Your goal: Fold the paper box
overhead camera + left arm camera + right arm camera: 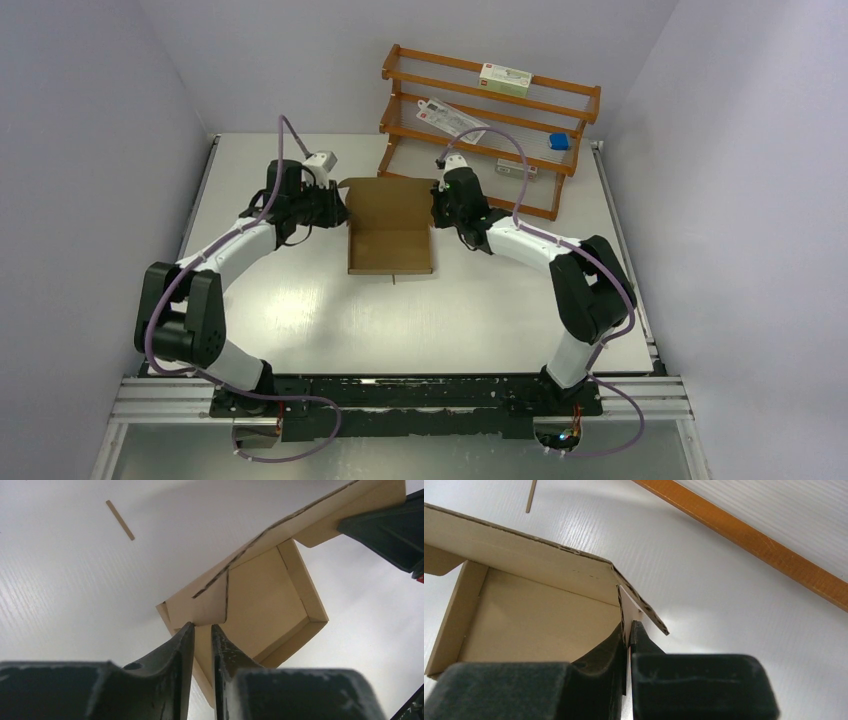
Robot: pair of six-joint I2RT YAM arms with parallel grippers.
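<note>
1. White desk [300, 320] carries everything; both arms reach in from the near edge.
2. Orange wooden rack [565, 100] stands at the far right of the desk, behind the right arm.
3. Paper box [390, 250] sits mid-desk, just in front of the rack's left end and between the two tools. It is plain brown, with a shallow tray toward the near side and a wide panel at the far side.
4. Right tool [628, 625] is clamped on a thin corner flap at the box's right side, with the flap edge-on between the fingers.
5. Left tool [202, 626] is at the box's left corner flap. Its fingers are nearly together and the tips meet the flap's lower edge. Cannot tell if it actually grips.
6. White and green carton [505, 77] lies on the rack's top shelf.
7. Blue item [559, 142] sits lower on the rack's right end.
8. Thin brown sliver [120, 520] lies loose on the desk, apart from the box.
</note>
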